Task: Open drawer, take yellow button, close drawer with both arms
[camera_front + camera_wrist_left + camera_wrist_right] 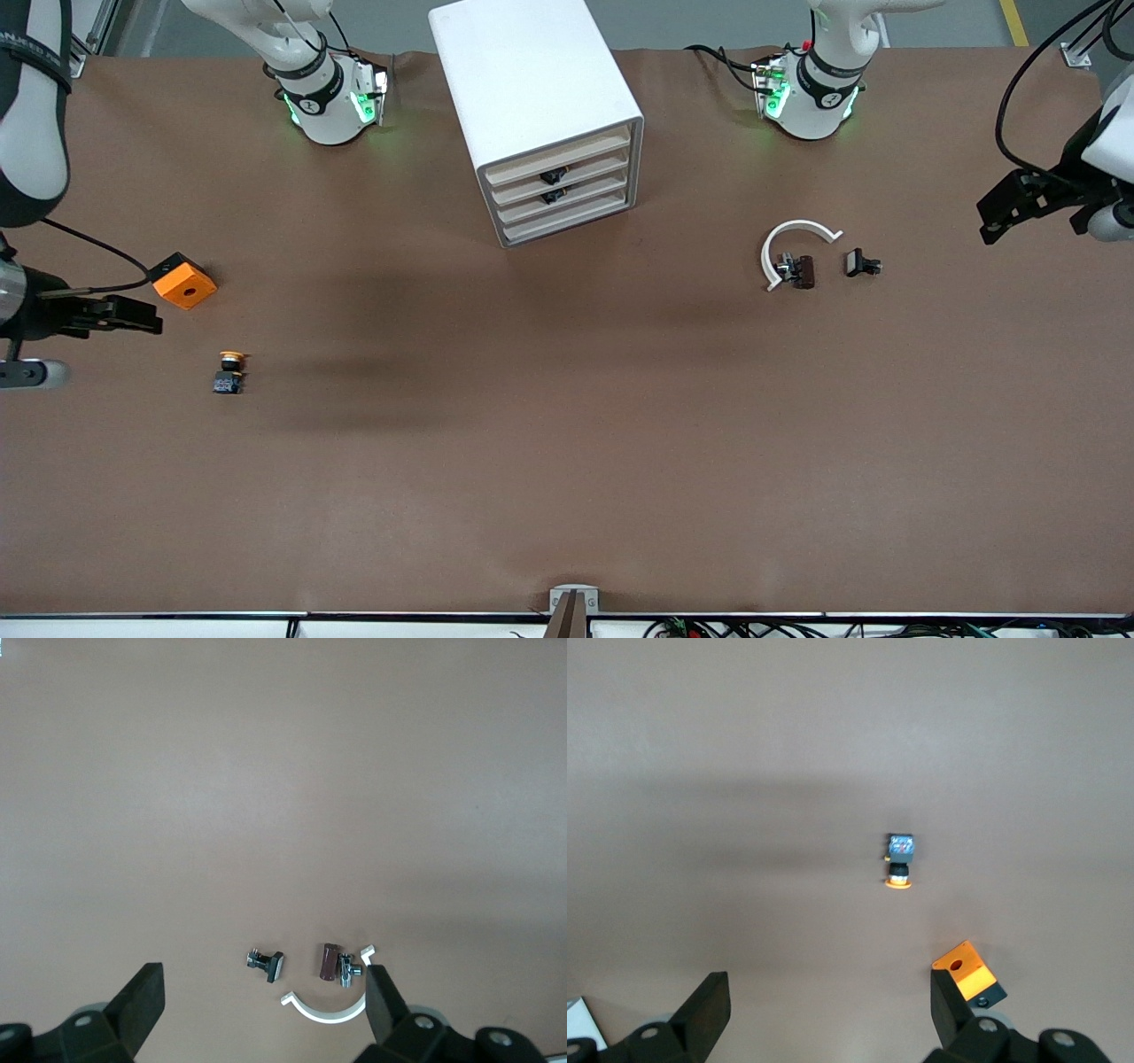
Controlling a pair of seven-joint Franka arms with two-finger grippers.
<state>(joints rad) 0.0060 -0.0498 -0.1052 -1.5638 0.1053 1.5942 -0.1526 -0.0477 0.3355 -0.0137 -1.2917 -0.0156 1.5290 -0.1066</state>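
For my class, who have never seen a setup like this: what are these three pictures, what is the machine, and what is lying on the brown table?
Two white robot arms stand at a brown table. The wide picture looks down from a high camera facing them; the other two come from cameras on each arm's wrist. The left gripper hangs open at its end of the table, near a white curved piece and two small black clips. The right gripper is open too, beside an orange block, with the tiny button nearer the camera. Between the arms' bases stands a white drawer cabinet, all drawers shut. Nothing is held.
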